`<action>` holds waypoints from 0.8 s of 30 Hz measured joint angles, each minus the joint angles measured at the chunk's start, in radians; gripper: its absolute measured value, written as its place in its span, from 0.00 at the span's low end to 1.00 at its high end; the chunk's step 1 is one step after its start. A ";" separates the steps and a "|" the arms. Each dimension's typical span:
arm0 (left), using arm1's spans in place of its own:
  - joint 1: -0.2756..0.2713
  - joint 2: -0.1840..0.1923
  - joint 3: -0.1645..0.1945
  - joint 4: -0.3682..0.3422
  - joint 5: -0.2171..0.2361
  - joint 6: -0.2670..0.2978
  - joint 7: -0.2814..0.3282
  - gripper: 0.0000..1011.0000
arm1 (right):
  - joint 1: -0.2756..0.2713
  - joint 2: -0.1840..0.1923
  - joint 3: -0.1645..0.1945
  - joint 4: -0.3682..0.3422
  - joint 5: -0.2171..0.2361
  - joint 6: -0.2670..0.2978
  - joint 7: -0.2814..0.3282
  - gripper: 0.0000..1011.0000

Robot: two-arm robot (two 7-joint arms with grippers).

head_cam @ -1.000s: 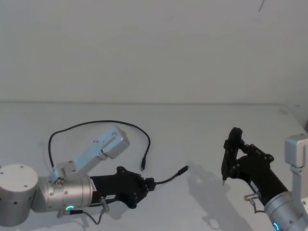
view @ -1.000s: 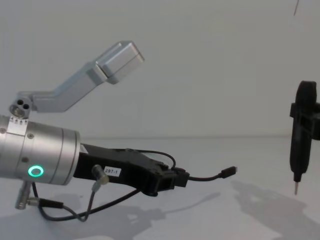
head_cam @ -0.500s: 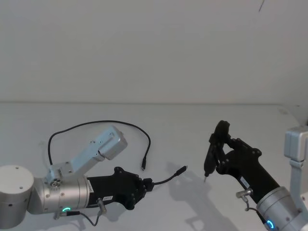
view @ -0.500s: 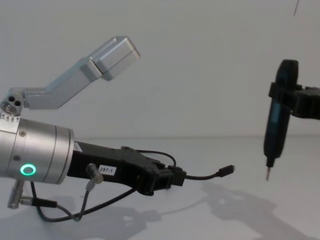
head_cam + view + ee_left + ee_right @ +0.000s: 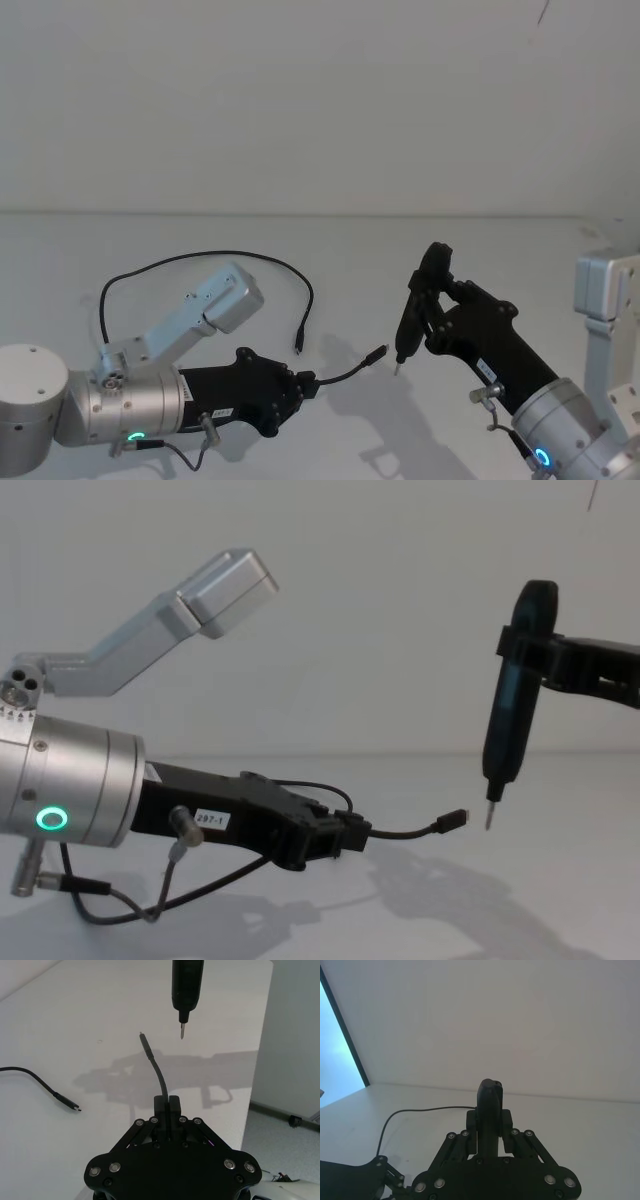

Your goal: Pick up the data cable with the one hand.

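The data cable (image 5: 200, 256) is a thin black cord that arcs over the white table behind my left arm. My left gripper (image 5: 308, 383), black and angular with a white label, is shut on the cable's thin cord (image 5: 350, 833) just above the table. A short stretch runs out from the fingers to a small plug (image 5: 380, 352) held in the air (image 5: 159, 1072). The cable's other plug (image 5: 297, 347) lies on the table. My right gripper (image 5: 430, 312) is shut on a slim black pointed tool (image 5: 512, 705), held upright with its metal tip (image 5: 488, 818) just right of the raised plug.
A grey camera bracket (image 5: 215, 305) stands up from the left wrist. The white table (image 5: 330, 240) ends at a right edge (image 5: 260, 1060), with floor beyond it. A pale wall rises behind the table.
My right arm has carried the pointed tool leftward, from well to the right to close beside the raised plug. The left gripper has kept its hold and barely shifted.
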 joint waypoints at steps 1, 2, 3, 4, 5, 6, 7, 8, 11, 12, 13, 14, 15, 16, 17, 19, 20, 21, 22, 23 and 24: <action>0.000 0.000 0.000 0.000 0.000 0.000 0.000 0.05 | 0.002 -0.001 -0.001 0.002 0.002 0.001 0.001 0.28; 0.000 0.001 0.000 -0.001 0.000 0.000 0.000 0.05 | 0.004 -0.002 -0.002 0.004 0.003 0.001 0.002 0.28; 0.000 0.001 0.000 -0.001 0.000 0.000 0.000 0.05 | 0.006 -0.003 -0.003 0.007 0.004 0.001 0.003 0.28; 0.000 0.001 0.000 -0.001 0.000 0.000 0.000 0.05 | 0.010 -0.005 -0.005 0.011 0.006 0.001 0.005 0.28; 0.000 0.001 -0.001 -0.002 0.000 0.001 0.001 0.05 | 0.014 -0.007 -0.006 0.016 0.008 0.001 0.006 0.28; 0.001 0.001 -0.001 -0.002 0.000 0.001 0.001 0.05 | 0.017 -0.009 -0.007 0.019 0.009 0.000 0.006 0.28; 0.001 0.001 -0.001 -0.002 0.000 0.001 0.001 0.05 | 0.019 -0.010 -0.007 0.021 0.009 0.000 0.006 0.28; 0.001 0.001 -0.001 -0.002 0.000 0.001 0.001 0.05 | 0.022 -0.012 -0.008 0.024 0.010 -0.001 0.006 0.28; 0.001 0.002 -0.001 -0.003 0.000 0.001 0.001 0.05 | 0.033 -0.019 -0.009 0.039 0.010 -0.004 0.007 0.28; 0.001 0.002 -0.001 -0.003 0.000 0.001 0.001 0.05 | 0.039 -0.023 -0.009 0.049 0.010 -0.007 0.006 0.28; 0.001 0.002 -0.001 -0.003 0.000 0.001 0.001 0.05 | 0.042 -0.025 -0.009 0.053 0.010 -0.008 0.006 0.28; 0.001 0.002 -0.001 -0.003 0.000 0.001 0.001 0.05 | 0.049 -0.030 -0.009 0.063 0.009 -0.012 0.005 0.28; 0.001 0.002 -0.001 -0.003 0.000 0.001 0.002 0.05 | 0.052 -0.032 -0.009 0.067 0.009 -0.013 0.005 0.28; 0.001 0.002 -0.001 -0.003 0.000 0.001 0.002 0.05 | 0.052 -0.032 -0.009 0.067 0.009 -0.013 0.005 0.28; 0.001 0.002 -0.001 -0.004 0.000 0.001 0.002 0.05 | 0.059 -0.037 -0.008 0.078 0.008 -0.016 0.003 0.28; 0.002 0.002 -0.001 -0.004 0.000 0.001 0.002 0.05 | 0.069 -0.044 -0.008 0.092 0.005 -0.021 0.000 0.28; 0.002 0.002 -0.001 -0.004 0.000 0.001 0.002 0.05 | 0.072 -0.046 -0.007 0.097 0.004 -0.023 -0.002 0.28; 0.002 0.002 -0.001 -0.004 0.000 0.001 0.002 0.05 | 0.076 -0.049 -0.007 0.101 0.002 -0.026 -0.004 0.28; 0.002 0.003 -0.001 -0.004 0.000 0.001 0.002 0.05 | 0.083 -0.054 -0.005 0.111 -0.001 -0.030 -0.006 0.28; 0.002 0.003 -0.001 -0.004 0.000 0.001 0.002 0.05 | 0.086 -0.056 -0.005 0.117 -0.002 -0.032 -0.007 0.28; 0.002 0.003 -0.001 -0.004 0.000 0.001 0.002 0.05 | 0.088 -0.058 -0.004 0.122 -0.003 -0.034 -0.008 0.28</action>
